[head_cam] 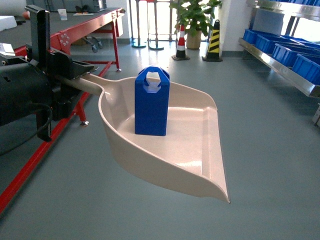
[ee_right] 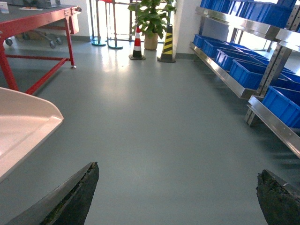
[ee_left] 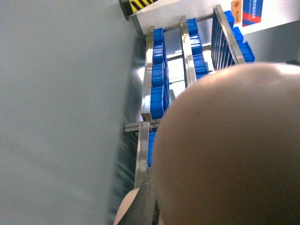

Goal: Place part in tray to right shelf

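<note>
One part (head_cam: 151,102) stands in one tray (head_cam: 200,165), left claw (head_cam: 65,80) pinching its handle; right claw (ee_right: 178,197) spread.

No legible text appears in any view. The left wrist view shows an orange-and-blue sign (ee_left: 246,11) on the wall above the right shelf (ee_left: 151,84); its characters are too small and blurred to read.

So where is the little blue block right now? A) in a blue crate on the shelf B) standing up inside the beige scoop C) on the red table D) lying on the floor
B: the blue block stands upright on the floor of the beige scoop, which the left pincer holds by the handle.
</note>
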